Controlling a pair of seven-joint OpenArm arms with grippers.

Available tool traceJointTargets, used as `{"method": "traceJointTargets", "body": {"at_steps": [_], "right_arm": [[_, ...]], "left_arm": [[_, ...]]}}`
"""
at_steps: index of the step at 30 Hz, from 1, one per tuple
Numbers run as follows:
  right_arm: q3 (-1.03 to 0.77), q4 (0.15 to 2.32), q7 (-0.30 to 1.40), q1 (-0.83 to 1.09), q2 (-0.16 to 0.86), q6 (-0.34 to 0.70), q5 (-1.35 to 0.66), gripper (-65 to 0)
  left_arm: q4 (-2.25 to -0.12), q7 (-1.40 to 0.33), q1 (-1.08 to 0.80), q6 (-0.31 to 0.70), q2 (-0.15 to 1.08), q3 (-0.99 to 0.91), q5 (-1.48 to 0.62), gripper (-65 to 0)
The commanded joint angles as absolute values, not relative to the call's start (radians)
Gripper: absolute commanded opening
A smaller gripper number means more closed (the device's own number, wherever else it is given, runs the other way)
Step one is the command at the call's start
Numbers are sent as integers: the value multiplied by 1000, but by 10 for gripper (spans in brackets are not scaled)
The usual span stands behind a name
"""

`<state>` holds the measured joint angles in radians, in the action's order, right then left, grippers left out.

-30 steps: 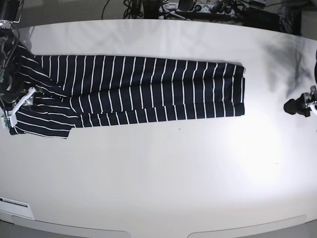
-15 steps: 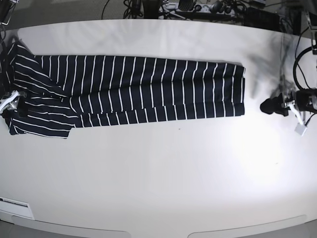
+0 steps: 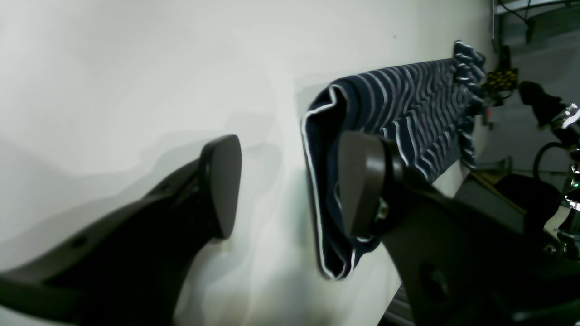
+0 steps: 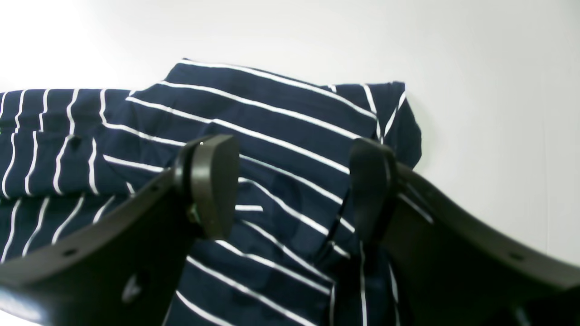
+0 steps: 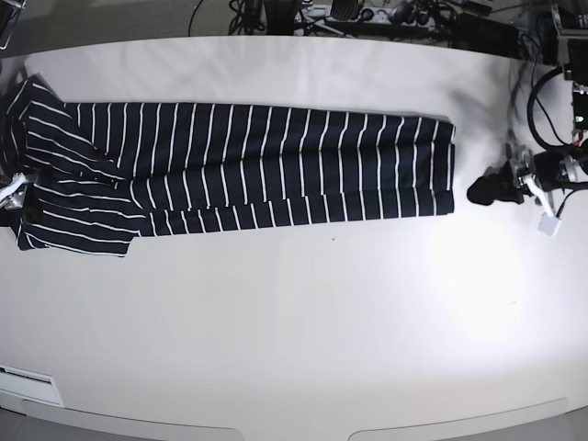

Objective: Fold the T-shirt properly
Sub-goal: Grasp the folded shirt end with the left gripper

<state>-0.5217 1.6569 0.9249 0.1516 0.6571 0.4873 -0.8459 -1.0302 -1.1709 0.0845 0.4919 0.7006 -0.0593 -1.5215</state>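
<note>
T-shirt (image 5: 248,165) | long axis left-right (folded strip) | left pincer (image 3: 290,185), right pincer (image 4: 294,185) both agape

White, glossy table (image 5: 303,322), rounded along the near edge. Lying flat across its far half: the T-shirt (image 5: 257,165), folded into one long striped band (sleeve end at the base view's left edge).

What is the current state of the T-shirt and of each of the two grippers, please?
T-shirt: lying flat on the table, folded lengthwise into a long band, sleeve end bunched at the base view's left.
Left gripper: open, empty, at the shirt's hem end.
Right gripper: open, over the sleeve end, holding nothing.
</note>
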Motion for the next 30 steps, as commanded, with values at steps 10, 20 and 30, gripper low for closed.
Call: {"method": "traceJointTargets", "body": {"at_steps": [10, 20, 30], "right_arm": [[-532, 1674, 902, 135, 701, 490, -830, -245], [-532, 1674, 901, 134, 716, 489, -830, -245], [-532, 1674, 902, 133, 716, 487, -834, -245]], "left_arm": [[-1110, -1251, 44, 466, 624, -25, -1484, -286], [-1132, -1247, 6, 466, 567, -25, -1484, -286], [-1133, -1235, 12, 470, 462, -25, -1484, -286]]}}
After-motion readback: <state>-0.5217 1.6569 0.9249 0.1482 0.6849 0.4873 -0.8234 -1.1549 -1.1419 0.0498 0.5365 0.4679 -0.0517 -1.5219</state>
